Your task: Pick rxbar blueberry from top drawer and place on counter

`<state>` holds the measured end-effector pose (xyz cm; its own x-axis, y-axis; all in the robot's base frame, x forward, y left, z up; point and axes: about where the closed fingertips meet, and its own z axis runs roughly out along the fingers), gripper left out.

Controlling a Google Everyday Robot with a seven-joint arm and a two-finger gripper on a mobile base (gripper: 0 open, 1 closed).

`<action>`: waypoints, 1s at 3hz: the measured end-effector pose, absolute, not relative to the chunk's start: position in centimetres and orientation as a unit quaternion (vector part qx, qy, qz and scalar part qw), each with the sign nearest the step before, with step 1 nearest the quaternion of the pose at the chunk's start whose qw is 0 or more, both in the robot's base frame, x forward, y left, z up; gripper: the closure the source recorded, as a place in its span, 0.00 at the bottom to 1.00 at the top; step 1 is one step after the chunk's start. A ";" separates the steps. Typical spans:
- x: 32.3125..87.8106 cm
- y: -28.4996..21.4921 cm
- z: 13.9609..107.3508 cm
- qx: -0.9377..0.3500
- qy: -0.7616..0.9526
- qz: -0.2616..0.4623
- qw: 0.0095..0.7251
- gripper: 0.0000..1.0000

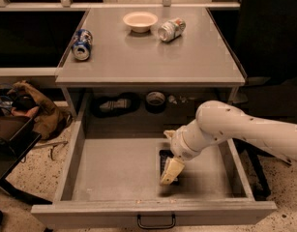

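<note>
My gripper [170, 172] is down inside the open drawer [73, 164], right of middle, tilted and pointing at the floor of the drawer. It is wide open and holding nothing. The dark snack bar [164, 157] lies flat on the drawer floor just behind and under the gripper, partly covered by it; I can't tell if they touch. The white arm [245, 129] comes in from the right over the drawer's side wall. A black handle [156, 221] sits on the drawer front. Above, on the table [148, 62]: a blue can [82, 37] on its side near the left edge, a pale bowl [140, 21] at the back, and a silver can [171, 29] on its side just right of the bowl.
</note>
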<state>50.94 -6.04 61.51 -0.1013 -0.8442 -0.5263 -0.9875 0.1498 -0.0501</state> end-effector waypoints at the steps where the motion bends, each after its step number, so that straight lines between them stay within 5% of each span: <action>1: 51.3 -6.6 60.5 -0.628 0.729 0.159 0.221 0.00; 3: 48.8 -7.8 59.9 -0.624 0.732 0.163 0.221 0.00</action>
